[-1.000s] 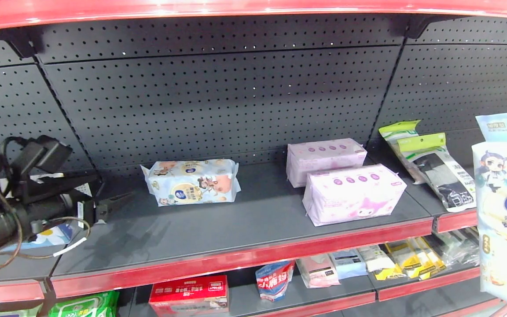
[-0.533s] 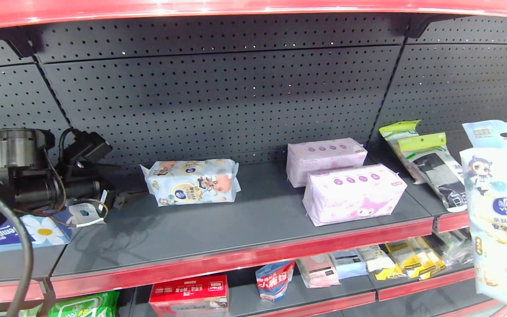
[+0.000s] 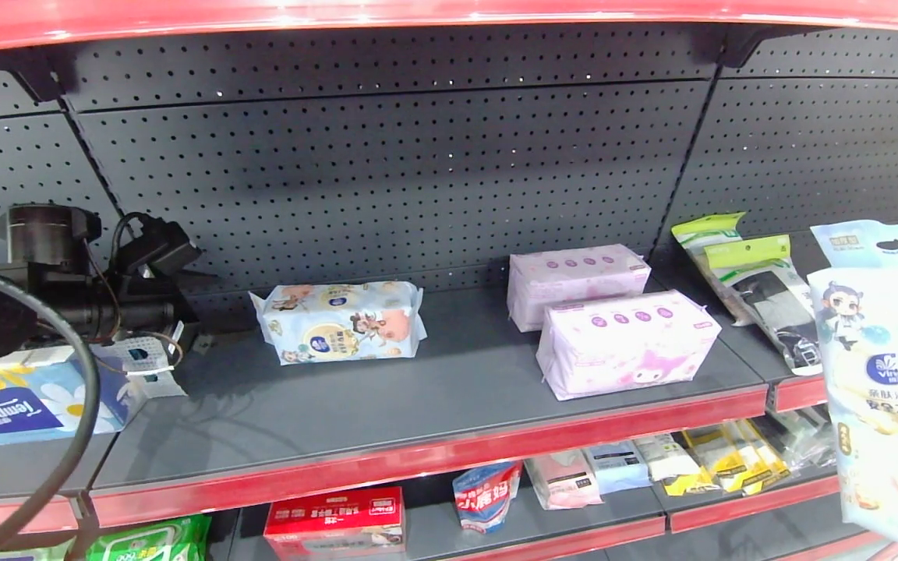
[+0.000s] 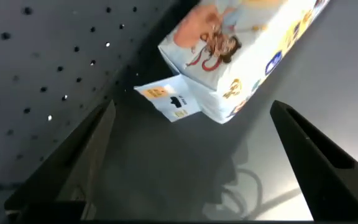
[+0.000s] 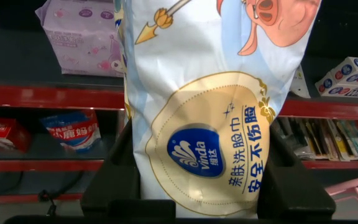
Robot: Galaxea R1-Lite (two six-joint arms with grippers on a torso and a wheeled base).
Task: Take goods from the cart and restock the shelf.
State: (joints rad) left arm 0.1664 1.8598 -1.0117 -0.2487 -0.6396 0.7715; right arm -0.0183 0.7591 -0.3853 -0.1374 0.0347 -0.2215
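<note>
While the right claw (image 5: 197, 180) stands clamped on the large tissue pack (image 3: 882, 389), you can see its black fingers (image 5: 114, 171) pressed against both sides of the wrapper. The pack is upright, at the right end of the shelving, out in front of it and not resting on any board. Left claw (image 4: 192, 104): wide apart, nothing between the fingers, low over the grey shelf (image 3: 418, 405) near its left end. It faces one end of the cartoon-print pack (image 3: 340, 321), which lies flat toward the back of the shelf, close to the pegboard; claw and pack are near but apart. Note the left arm sits just above a blue tissue box (image 3: 28, 401) on the neighbouring board. Two pink packs (image 3: 624, 343) lie to the right on the same shelf, one behind the other. Green-topped pouches (image 3: 768, 296) lean on the next board along.
</note>
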